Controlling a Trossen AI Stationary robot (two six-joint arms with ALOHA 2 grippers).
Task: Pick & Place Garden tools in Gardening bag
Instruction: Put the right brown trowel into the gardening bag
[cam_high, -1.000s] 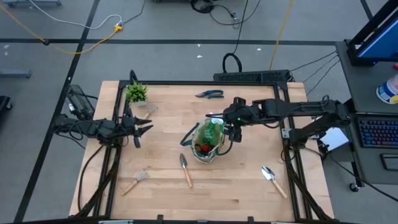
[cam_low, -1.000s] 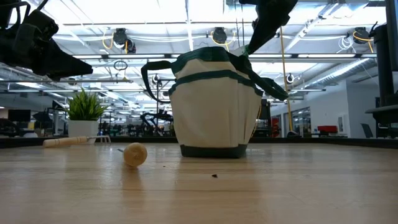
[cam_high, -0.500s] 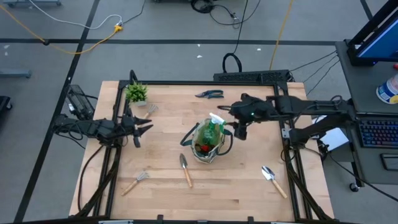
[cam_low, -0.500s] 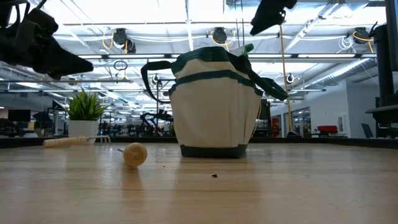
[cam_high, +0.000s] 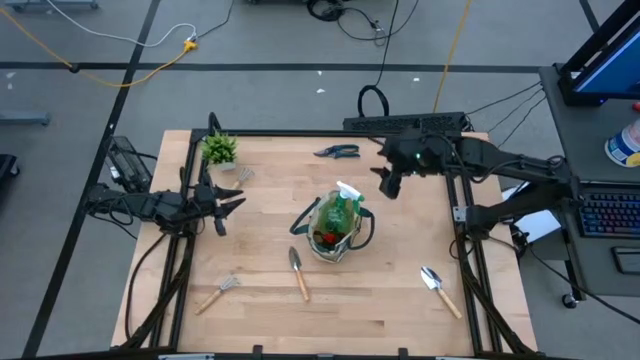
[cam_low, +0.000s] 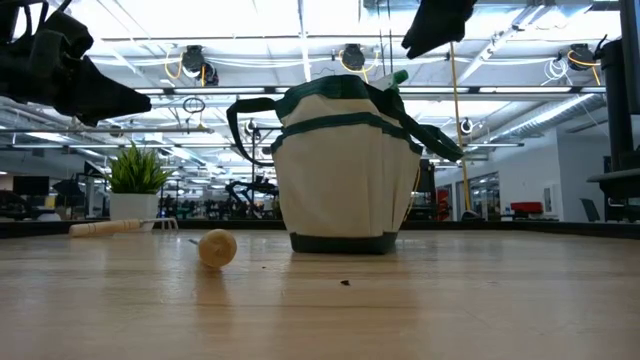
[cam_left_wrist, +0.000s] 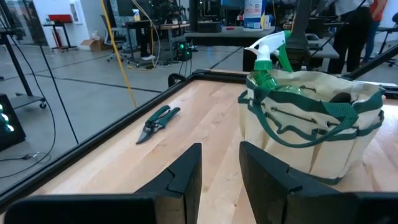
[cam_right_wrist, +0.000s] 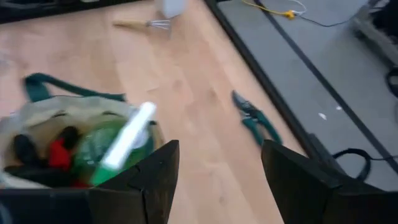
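Note:
The beige gardening bag (cam_high: 335, 228) with green trim stands at the table's middle. A green spray bottle (cam_high: 344, 207) with a white head stands in it, beside a small red item (cam_right_wrist: 59, 152) and dark tools. My right gripper (cam_high: 386, 186) is open and empty, raised to the far right of the bag. Dark pruning shears (cam_high: 337, 152) lie by the far edge, beyond it. My left gripper (cam_high: 230, 205) is open and empty at the table's left. A trowel (cam_high: 298, 271) lies near the bag's front, and another trowel (cam_high: 438, 288) lies at the near right.
A small potted plant (cam_high: 220, 150) stands at the far left corner with a hand rake (cam_high: 240, 175) beside it. Another hand rake (cam_high: 218, 293) lies at the near left. In the low view the bag (cam_low: 345, 170) stands behind the trowel's handle end (cam_low: 217, 248).
My right gripper has risen from the top of the bag and gone toward the table's far right. The spray bottle has stayed standing in the bag, its white head sticking out.

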